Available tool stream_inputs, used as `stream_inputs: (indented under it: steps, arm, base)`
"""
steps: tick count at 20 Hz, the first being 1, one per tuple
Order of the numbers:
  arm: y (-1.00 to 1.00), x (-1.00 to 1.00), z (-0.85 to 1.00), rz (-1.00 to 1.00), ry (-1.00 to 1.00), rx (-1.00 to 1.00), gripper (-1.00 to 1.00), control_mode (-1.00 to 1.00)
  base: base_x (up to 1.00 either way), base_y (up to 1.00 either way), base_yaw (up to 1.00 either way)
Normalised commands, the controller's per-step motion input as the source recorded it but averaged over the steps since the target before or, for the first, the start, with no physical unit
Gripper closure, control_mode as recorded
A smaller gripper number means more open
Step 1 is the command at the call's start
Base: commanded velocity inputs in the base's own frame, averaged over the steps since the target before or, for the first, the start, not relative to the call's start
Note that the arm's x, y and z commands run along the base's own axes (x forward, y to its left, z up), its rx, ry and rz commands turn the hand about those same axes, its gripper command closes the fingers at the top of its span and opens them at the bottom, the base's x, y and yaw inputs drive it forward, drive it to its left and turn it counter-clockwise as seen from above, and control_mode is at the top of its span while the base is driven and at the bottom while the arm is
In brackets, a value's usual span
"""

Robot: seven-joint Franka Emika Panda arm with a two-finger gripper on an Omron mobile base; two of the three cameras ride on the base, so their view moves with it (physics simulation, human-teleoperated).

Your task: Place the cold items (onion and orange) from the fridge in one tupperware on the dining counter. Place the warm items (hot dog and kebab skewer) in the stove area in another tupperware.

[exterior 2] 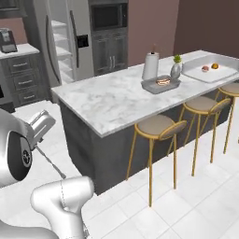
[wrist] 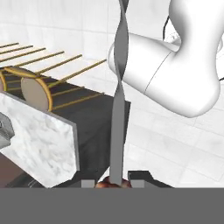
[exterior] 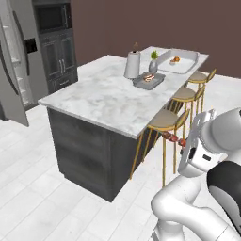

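The kebab skewer [wrist: 117,109] sits clamped in the claw [wrist: 113,183], its grey stick running up the hand view from the fingertips, meat pieces bunched at the grip. In the left base view the meat end [exterior: 173,137] shows beside the wrist, near the stools [exterior: 165,120]. Judged light and stiff along the stick, though thin and likely to pivot if held at one point; the meat is softer and may slide (a grip close to the meat looks steadier). On the counter [exterior: 101,99], the grey tupperware [exterior: 148,80] with food in it lies beside the paper towel roll [exterior: 132,65]; the white tray [exterior: 178,61] is farther along.
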Motion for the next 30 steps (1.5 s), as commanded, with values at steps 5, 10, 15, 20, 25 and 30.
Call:
stream_inputs:
  steps: [5,10,15,20,25,30]
  arm:
    - [0.0,0.0,0.0,0.0,0.0,0.0,1.0,1.0]
    - [0.0,0.0,0.0,0.0,0.0,0.0,1.0,1.0]
    - [0.0,0.0,0.0,0.0,0.0,0.0,1.0,1.0]
    - [0.0,0.0,0.0,0.0,0.0,0.0,1.0,1.0]
    - [0.0,0.0,0.0,0.0,0.0,0.0,1.0,1.0]
    - [0.0,0.0,0.0,0.0,0.0,0.0,1.0,1.0]
  base:
    - [0.0,-1.0,-0.12]
    - [0.05,-1.0,-0.04]
    - [0.38,-0.75,0.0]
    - [0.57,-0.44,0.0]
    - [0.55,-0.17,-0.02]
    - [0.53,-0.04,0.03]
